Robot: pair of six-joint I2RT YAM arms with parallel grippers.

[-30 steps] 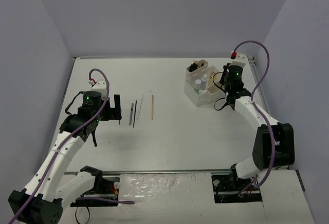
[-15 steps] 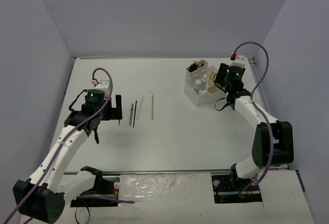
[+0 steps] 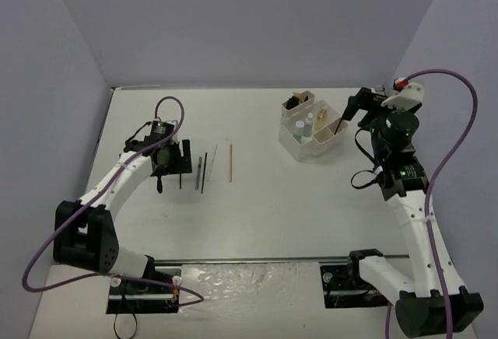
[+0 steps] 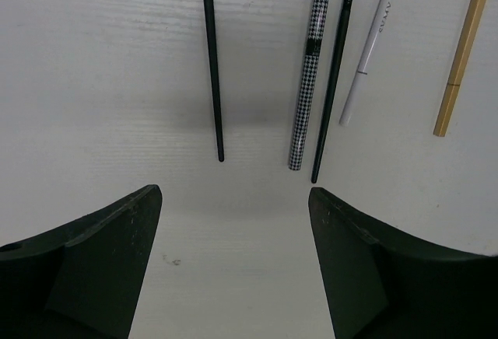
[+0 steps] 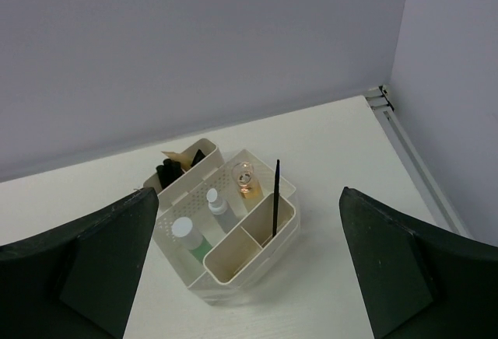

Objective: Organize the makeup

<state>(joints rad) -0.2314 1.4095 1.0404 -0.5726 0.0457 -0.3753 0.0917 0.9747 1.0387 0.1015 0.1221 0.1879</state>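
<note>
Left gripper gapes wide, empty, above the pencils. Right gripper is wide and empty up to the right of the box, with a black pencil standing inside, probably leaning.

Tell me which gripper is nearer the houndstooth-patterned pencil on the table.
Left. The left gripper hangs just short of the houndstooth pencil, jaws open; the right gripper is far across the table, beside the white organizer.

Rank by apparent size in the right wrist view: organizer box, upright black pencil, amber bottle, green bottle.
1. organizer box
2. upright black pencil, long but very thin
3. green bottle and amber bottle: these look alike, and the box walls partly hide both, so they are left unranked.
</note>
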